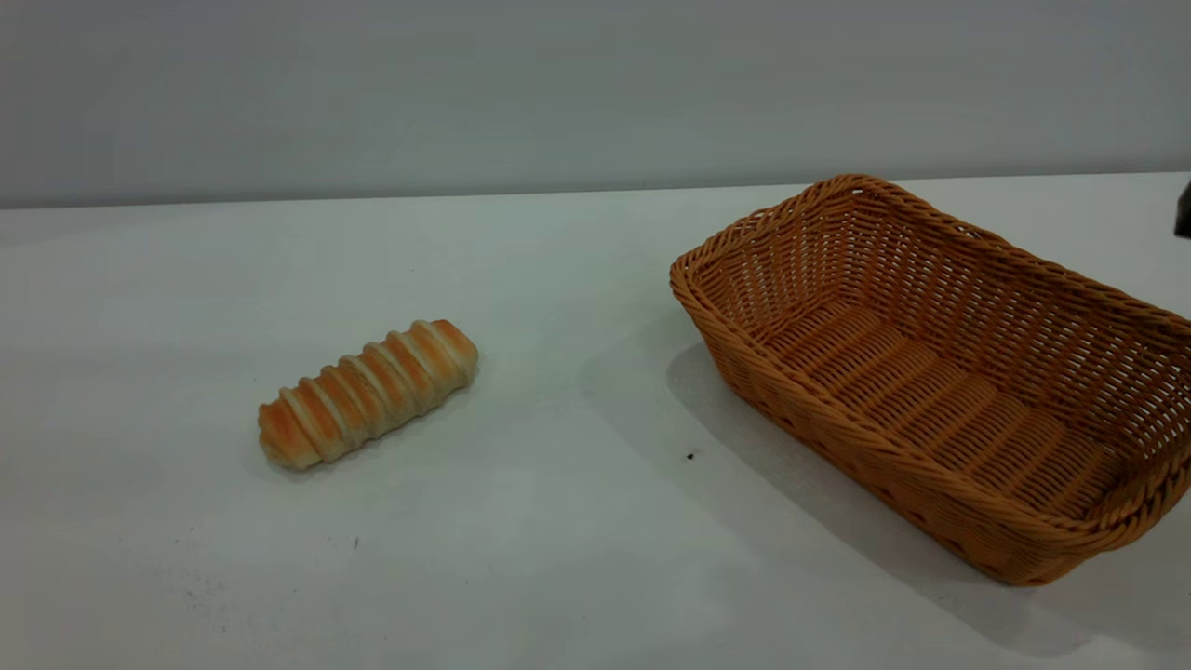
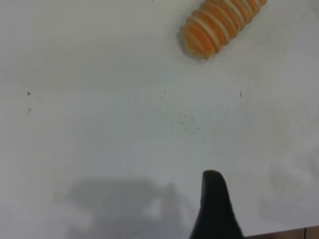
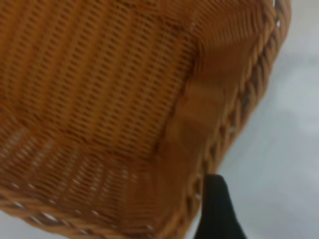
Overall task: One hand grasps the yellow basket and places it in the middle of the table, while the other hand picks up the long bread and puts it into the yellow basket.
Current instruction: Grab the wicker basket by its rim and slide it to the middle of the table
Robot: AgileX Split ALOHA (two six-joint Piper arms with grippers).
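The long bread (image 1: pixel 368 393) lies on the white table (image 1: pixel 558 521) at the left, golden with pale cream bands. The yellow basket (image 1: pixel 930 372), a large orange-tan wicker one, stands empty at the right. In the left wrist view my left gripper (image 2: pixel 214 204) shows only as a black tip above bare table, well short of the bread's end (image 2: pixel 219 25). In the right wrist view my right gripper (image 3: pixel 217 209) shows as a black tip just outside the basket's braided rim (image 3: pixel 219 144) near a corner. A dark bit of the right arm (image 1: pixel 1184 209) shows at the exterior view's right edge.
A grey wall runs behind the table's far edge (image 1: pixel 372 197). Bare tabletop lies between the bread and the basket. A few tiny dark specks (image 1: pixel 690 456) dot the surface. The table's near edge (image 2: pixel 289 231) shows in the left wrist view.
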